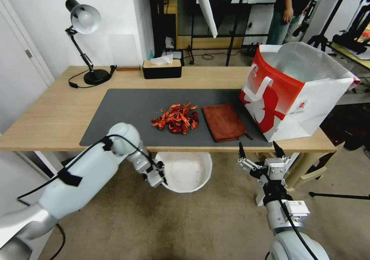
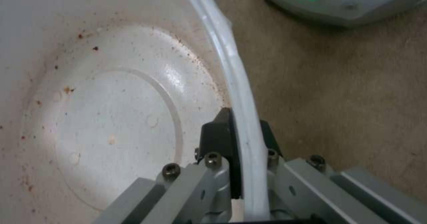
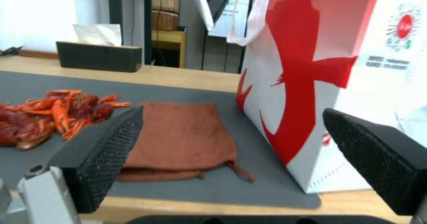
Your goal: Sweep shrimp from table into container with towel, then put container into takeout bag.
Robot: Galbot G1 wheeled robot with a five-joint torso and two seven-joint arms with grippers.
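Left pincer [image 2: 242, 140] is clamped on the round white plastic bowl's [image 1: 192, 175] rim below the desk [image 1: 46, 113]; right pincer [image 1: 259, 149] hangs wide open near the rust-red cloth [image 1: 224, 122].

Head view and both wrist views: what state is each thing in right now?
Shrimp: piled on the mat, unswept.
Towel: folded flat beside the shrimp, untouched.
Container: empty, held below the table edge.
Takeout bag: upright, open.
Left tool: shut on the container rim.
Right tool: open, before the towel.
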